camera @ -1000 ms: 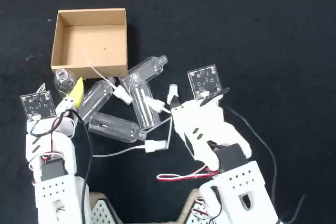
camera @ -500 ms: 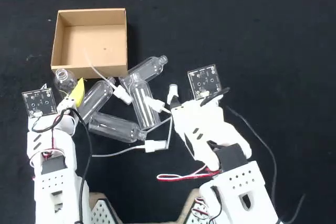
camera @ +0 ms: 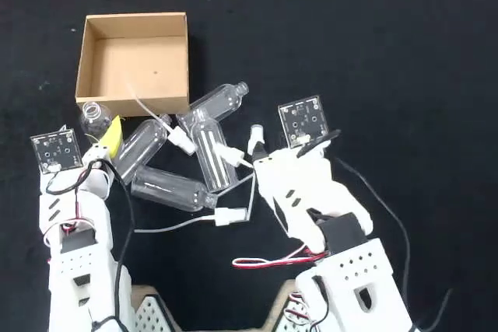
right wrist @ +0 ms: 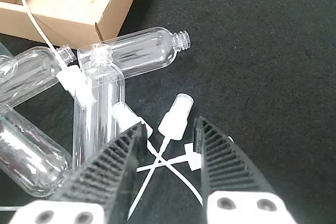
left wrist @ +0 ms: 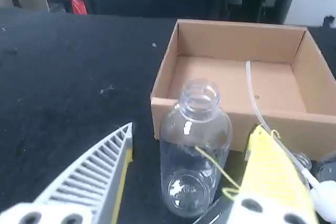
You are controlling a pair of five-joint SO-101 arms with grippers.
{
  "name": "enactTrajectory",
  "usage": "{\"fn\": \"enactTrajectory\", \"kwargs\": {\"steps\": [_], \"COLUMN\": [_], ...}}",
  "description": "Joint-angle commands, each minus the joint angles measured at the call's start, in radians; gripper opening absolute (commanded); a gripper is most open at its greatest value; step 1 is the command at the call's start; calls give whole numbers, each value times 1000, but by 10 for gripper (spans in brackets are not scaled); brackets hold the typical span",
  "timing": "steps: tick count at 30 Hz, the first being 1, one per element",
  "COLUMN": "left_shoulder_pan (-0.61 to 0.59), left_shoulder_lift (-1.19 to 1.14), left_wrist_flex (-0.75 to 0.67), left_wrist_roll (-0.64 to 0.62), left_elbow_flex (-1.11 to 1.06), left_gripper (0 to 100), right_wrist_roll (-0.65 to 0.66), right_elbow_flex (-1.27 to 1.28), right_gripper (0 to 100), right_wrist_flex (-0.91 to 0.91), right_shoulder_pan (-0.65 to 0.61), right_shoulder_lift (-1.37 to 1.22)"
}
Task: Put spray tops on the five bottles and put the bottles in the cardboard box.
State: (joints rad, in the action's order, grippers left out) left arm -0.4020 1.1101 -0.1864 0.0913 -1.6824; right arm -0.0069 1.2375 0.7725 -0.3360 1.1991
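My left gripper [left wrist: 193, 128] is spread wide, with its grey finger and yellow finger on either side of a clear plastic bottle [left wrist: 195, 150]. The bottle stands upright with its threaded neck open. The grey finger is clear of it, but I cannot tell whether the yellow one touches it. In the high view this bottle is just outside the cardboard box [camera: 84, 52], at the box's seven o'clock and close to its near wall.

Four lying bottles [camera: 170, 189], equally clear and round-shouldered, rest on their sides in a loose heap at the box's five o'clock, some touching, their necks pointing different ways.

The box is open at the top. A thin tube [left wrist: 253, 95] from one loose spray top leans over its near wall and ends above its brown floor.

My right gripper [right wrist: 169, 124] is also parted. It straddles a white spray top [right wrist: 176, 115] that lies on the black table [camera: 405, 75] at the heap's three o'clock, and it is not pinching it.
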Motion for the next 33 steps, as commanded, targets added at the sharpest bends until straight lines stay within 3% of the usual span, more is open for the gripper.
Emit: {"fn": "enactTrajectory", "kwargs": {"steps": [1, 14, 24, 30, 33], "left_shoulder_pan": [-2, -1, -2, -2, -2], "left_shoulder_lift": [-57, -218, -388, -399, -400], "left_wrist_flex": [-60, -222, -236, -394, -408], "left_wrist_roll": [-8, 0, -6, -6, -6], "left_elbow_flex": [-8, -5, 85, 30, 31], "left_gripper": [334, 328, 328, 327, 326], "right_wrist_roll": [-3, -3, -3, -2, -2], "right_elbow_flex": [-5, -5, -5, -5, -5], "right_gripper": [155, 155, 155, 155, 155], "right_wrist_flex": [-25, -25, -25, -25, -25], "right_shoulder_pan": [-11, -11, -11, -11, -11], "right_shoulder_lift": [-5, -5, -5, -5, -5]}}
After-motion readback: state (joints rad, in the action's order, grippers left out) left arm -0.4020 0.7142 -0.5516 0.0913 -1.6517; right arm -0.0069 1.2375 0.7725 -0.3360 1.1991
